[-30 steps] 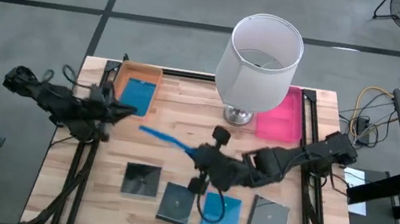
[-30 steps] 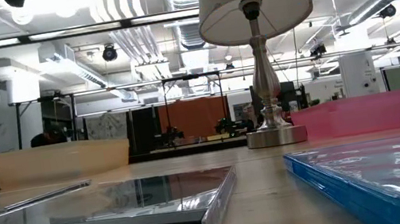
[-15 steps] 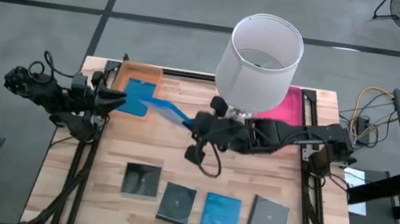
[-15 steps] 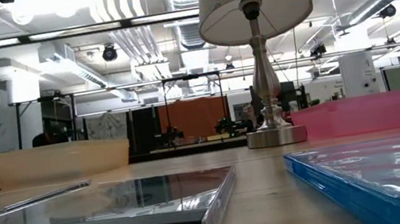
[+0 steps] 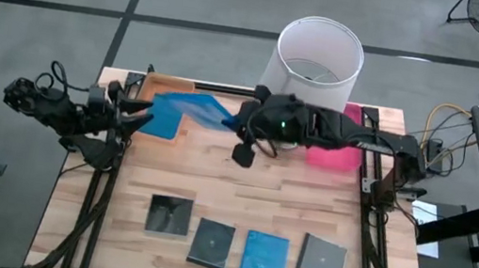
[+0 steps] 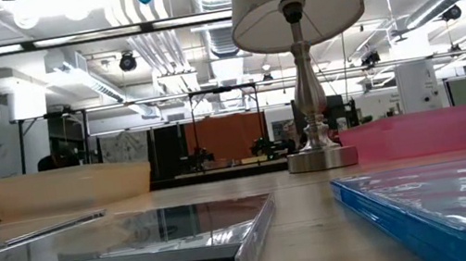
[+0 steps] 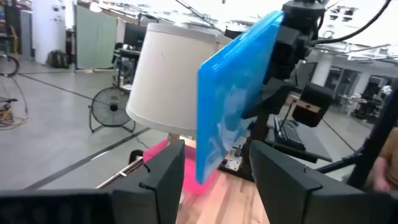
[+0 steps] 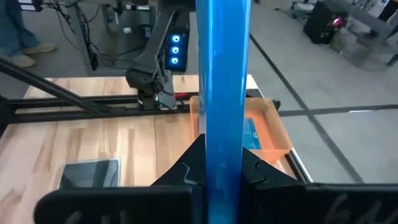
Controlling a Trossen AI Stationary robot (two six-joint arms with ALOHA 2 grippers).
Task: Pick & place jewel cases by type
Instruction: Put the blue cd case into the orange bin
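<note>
We log the near row on the wooden table (image 5: 215, 173) first. Four cases lie flat near the front edge, each apart from its neighbour: a dark square case (image 5: 169, 215), a second dark case (image 5: 212, 244), a blue case (image 5: 263, 262) and a third dark case (image 5: 323, 259). In the low view a clear-lidded case (image 6: 120, 247) and the blue one fill the foreground, both cut off by the frame.

Mid-table, the right gripper (image 5: 239, 122) is clamped on another blue case (image 5: 188, 107), holding it in the air. From the right wrist view we see this case edge-on, pinched between the two dark fingers (image 8: 186, 171). In the low view only a corner of it shows at the upper edge.

Further back on the left, the left gripper (image 5: 140, 112) waits at the table's left edge beside the orange tray (image 5: 153, 86). Its fingers (image 7: 163, 168) stand apart with nothing between them, and the lifted case hangs in front of them, not touching. A blue case (image 8: 252, 133) already lies inside the orange tray; from above the lifted case hides part of it.

At the far edge stand a lamp (image 5: 318, 60) with a white shade and a pink tray (image 5: 332, 153), partly hidden by the right arm and the shade.

We can read no label or writing on any case.
</note>
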